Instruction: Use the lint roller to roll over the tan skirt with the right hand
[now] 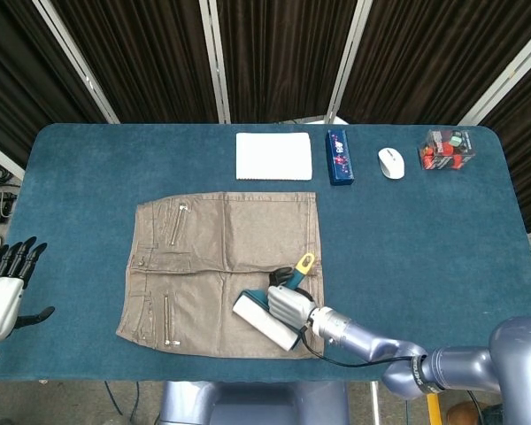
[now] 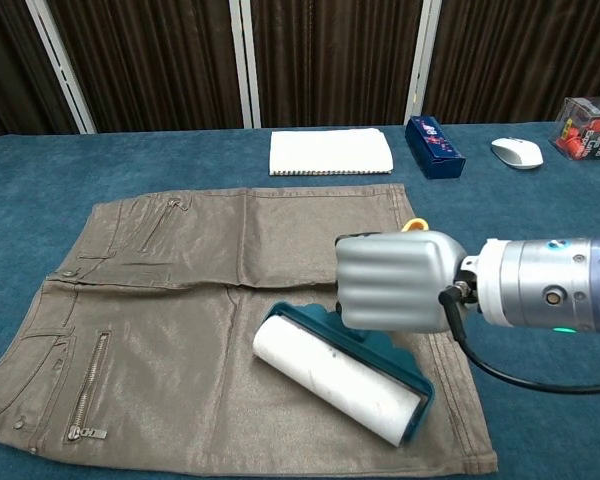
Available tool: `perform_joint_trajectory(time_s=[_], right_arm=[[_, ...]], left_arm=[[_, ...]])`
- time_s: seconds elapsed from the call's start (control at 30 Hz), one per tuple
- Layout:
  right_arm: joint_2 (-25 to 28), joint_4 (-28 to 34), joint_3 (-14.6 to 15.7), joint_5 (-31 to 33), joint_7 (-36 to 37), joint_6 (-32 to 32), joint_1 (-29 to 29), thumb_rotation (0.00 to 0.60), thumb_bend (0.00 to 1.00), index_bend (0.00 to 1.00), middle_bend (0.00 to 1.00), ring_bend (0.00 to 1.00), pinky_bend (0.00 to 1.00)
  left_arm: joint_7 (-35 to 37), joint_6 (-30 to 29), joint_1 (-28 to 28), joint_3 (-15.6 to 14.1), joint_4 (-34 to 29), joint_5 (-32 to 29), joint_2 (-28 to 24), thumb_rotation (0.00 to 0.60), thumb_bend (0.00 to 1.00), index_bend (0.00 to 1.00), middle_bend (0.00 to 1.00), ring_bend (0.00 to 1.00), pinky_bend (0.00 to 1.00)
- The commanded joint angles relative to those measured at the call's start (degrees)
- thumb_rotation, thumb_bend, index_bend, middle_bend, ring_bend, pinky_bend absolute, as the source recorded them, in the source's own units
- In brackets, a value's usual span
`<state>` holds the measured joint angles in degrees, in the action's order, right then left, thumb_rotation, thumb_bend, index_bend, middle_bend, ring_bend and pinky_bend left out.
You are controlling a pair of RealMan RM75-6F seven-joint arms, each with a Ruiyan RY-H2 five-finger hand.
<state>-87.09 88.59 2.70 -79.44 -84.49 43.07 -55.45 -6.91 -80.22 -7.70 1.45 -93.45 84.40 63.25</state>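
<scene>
The tan skirt (image 1: 214,266) (image 2: 180,310) lies flat in the middle of the blue table. My right hand (image 1: 288,305) (image 2: 395,281) grips the handle of the lint roller (image 1: 263,321) (image 2: 337,375), whose white drum in a teal frame rests on the skirt's lower right part. The yellow end of the handle (image 1: 306,261) sticks out behind the hand. My left hand (image 1: 4,288) hangs off the table's left edge with fingers spread and nothing in it; the chest view does not show it.
Along the far side of the table lie a white spiral notebook (image 1: 273,156) (image 2: 329,152), a blue box (image 1: 338,157) (image 2: 434,133), a white mouse (image 1: 390,162) (image 2: 518,152) and a clear box of small items (image 1: 446,148) (image 2: 585,127).
</scene>
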Motion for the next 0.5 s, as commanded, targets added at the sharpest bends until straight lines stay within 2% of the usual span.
perform_joint_trajectory(time_s=[0.03, 0.27, 0.5], right_arm=[[-0.5, -2.9, -0.4, 2.8, -4.5, 1.4, 0.2, 0.600, 0.72, 0.62, 0.62, 0.54, 0.51], [-0.3, -8.3, -1.6, 7.9, -10.4, 4.0, 0.5, 0.600, 0.72, 0.62, 0.62, 0.54, 0.51], [0.2, -10.3, -1.4, 10.1, -11.3, 4.9, 0.4, 0.600, 0.72, 0.62, 0.62, 0.54, 0.51]], left_arm=[[0.1, 0.0, 0.0, 0.0, 0.0, -0.1, 0.0, 0.600, 0.00, 0.00, 0.00, 0.00, 0.00], [0.1, 0.0, -0.1, 0.0, 0.0, -0.1, 0.0, 0.600, 0.00, 0.00, 0.00, 0.00, 0.00], [-0.4, 0.3, -0.2, -0.1, -0.1, -0.2, 0.2, 0.600, 0.00, 0.00, 0.00, 0.00, 0.00]])
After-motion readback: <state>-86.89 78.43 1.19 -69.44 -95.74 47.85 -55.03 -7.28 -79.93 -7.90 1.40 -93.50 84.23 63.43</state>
